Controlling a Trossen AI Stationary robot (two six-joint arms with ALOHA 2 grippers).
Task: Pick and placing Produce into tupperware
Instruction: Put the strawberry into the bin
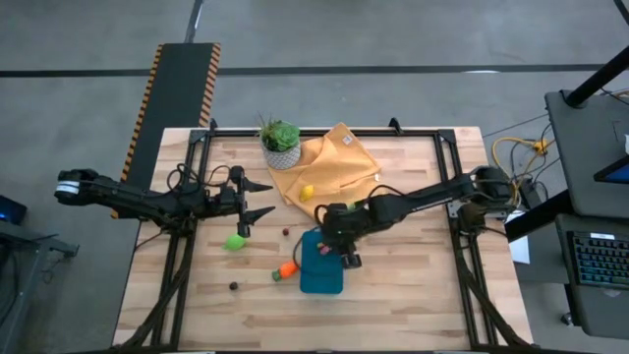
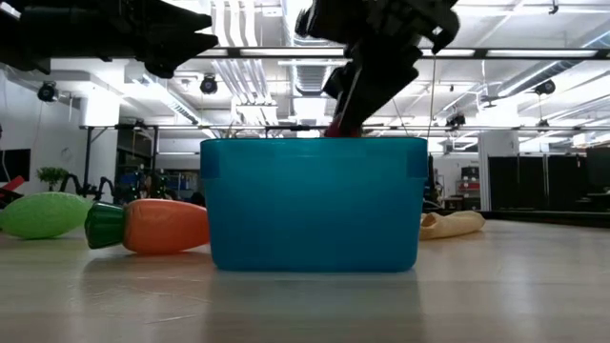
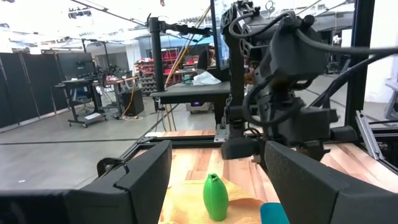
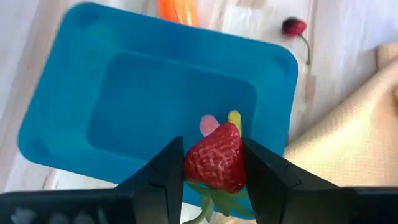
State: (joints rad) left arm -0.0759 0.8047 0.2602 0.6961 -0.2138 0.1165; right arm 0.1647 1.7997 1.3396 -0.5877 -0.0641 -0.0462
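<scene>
Pale wood-plank table [image 1: 413,295], right end effector [image 4: 211,163] clamped on bumpy red strawberry [image 4: 216,158], above smooth teal tupperware [image 4: 124,106]

Smooth, faintly glossy teal plastic on the tupperware [image 4: 155,99]. The strawberry [image 4: 214,158] shows a dimpled, shiny red skin. Pale wood planks, matt, make the table [image 1: 413,295]; the mustard cloth [image 1: 339,162] looks woven and soft.

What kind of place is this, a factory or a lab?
Most likely a robotics lab in a big workshop hall. Two arms work at a wooden table with toy produce and a tub; behind are bare ceiling ducts, equipment carts and a desk with a keyboard.
</scene>
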